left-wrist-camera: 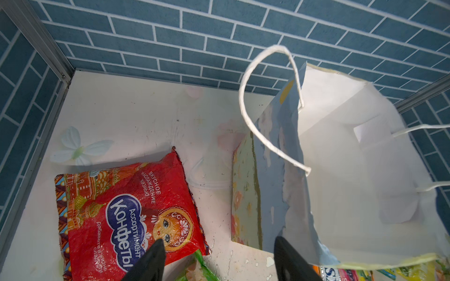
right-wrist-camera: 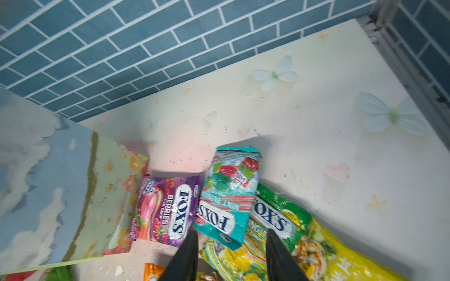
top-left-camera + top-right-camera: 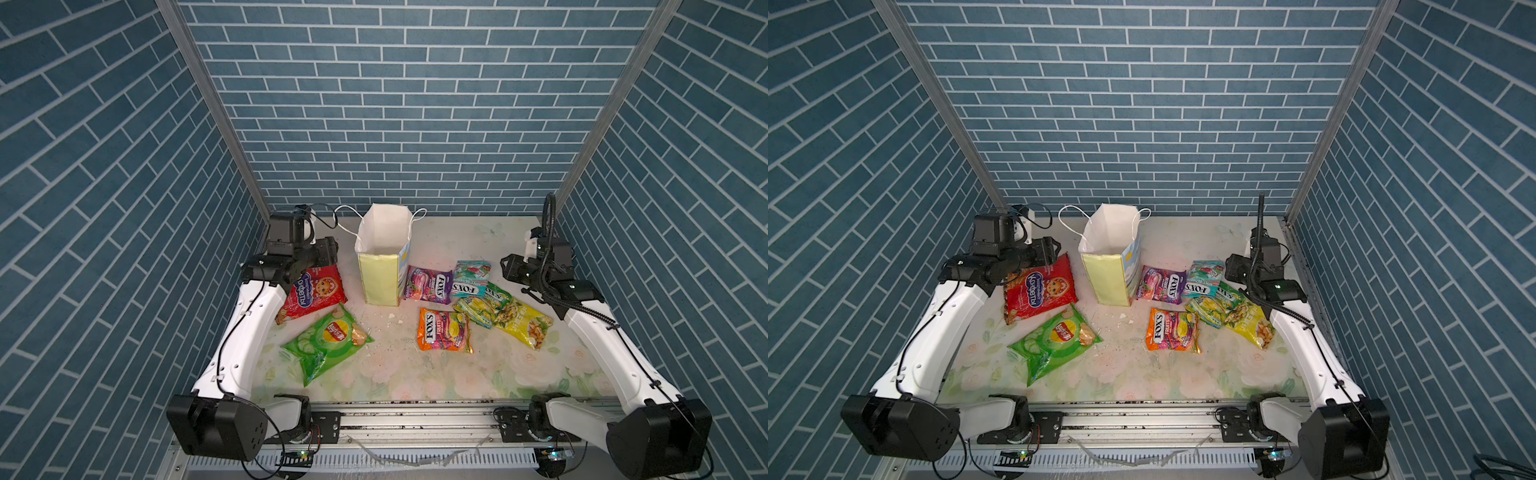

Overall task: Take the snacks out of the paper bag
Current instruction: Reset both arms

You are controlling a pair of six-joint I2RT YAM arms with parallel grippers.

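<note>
Lay the clock face on the table (image 3: 409, 376) as both top views show it, with 12 o'clock at the back wall (image 3: 395, 104). The paper bag (image 3: 380, 278) stands upright near 12 o'clock, mouth open. All seven snacks lie on the table outside it. The red bag (image 3: 313, 293) is at the bag's 9 o'clock and the green Lay's bag (image 3: 328, 338) at its 7 o'clock. The yellow packet (image 3: 525, 328) is at 4 o'clock and the orange FOX'S packet (image 3: 442, 330) at 5 o'clock. The purple FOX'S packet (image 3: 428, 283) lies just beside the bag at 3 o'clock, with the teal FOX'S packet (image 3: 469, 277) and green-yellow FOX'S packet (image 3: 482, 305) beyond it. The left gripper (image 1: 219, 240) is released above the red bag, with nothing between its fingers. The right gripper (image 2: 231, 232) is likewise released, above the teal and green-yellow packets. By this layout, unloading appears complete and the step in hand is clearing off. Raise each gripper straight up before retracting, so no finger drags a glossy packet or snags a cord handle (image 1: 241, 97) and tips the light bag. Only the left wrist view looks into the bag, where the white interior appears empty. The right wrist view and the top views make the FOX'S labels legible. Only the top views show all seven packets together.
</note>
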